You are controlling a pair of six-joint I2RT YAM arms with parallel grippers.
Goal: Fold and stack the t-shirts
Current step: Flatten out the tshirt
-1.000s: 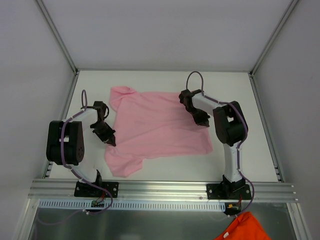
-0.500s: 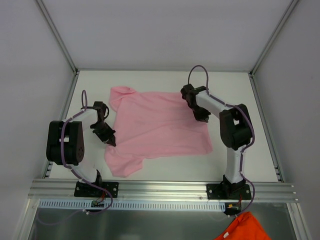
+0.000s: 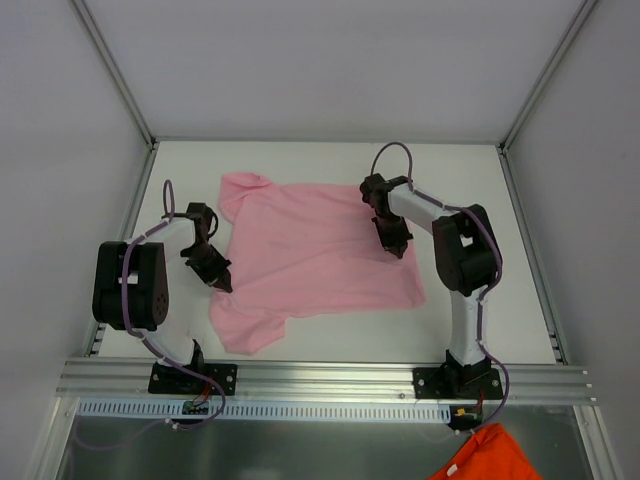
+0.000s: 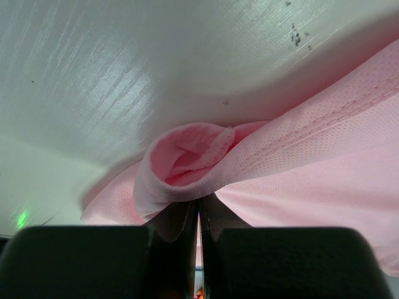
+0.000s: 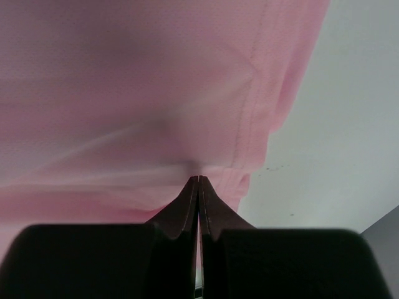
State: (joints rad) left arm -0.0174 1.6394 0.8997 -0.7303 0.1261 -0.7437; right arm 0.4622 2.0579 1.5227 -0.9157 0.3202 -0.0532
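A light pink t-shirt (image 3: 310, 260) lies spread on the white table (image 3: 300, 160), with a sleeve at the far left and another at the near left. My left gripper (image 3: 222, 283) is at the shirt's left edge. In the left wrist view it (image 4: 198, 200) is shut on a bunched fold of the pink fabric (image 4: 187, 156). My right gripper (image 3: 394, 250) is over the shirt's right part. In the right wrist view it (image 5: 199, 179) is shut, touching the pink fabric (image 5: 124, 93) near a stitched hem, with creases running from the tips.
An orange cloth (image 3: 482, 455) lies below the front rail at the near right. A metal rail (image 3: 320, 375) carries both arm bases. Grey walls and slanted frame posts (image 3: 115, 75) close in the table's sides and back.
My right gripper has shifted a little left and nearer over the shirt's right part, and its elbow has swung. The left arm has not moved.
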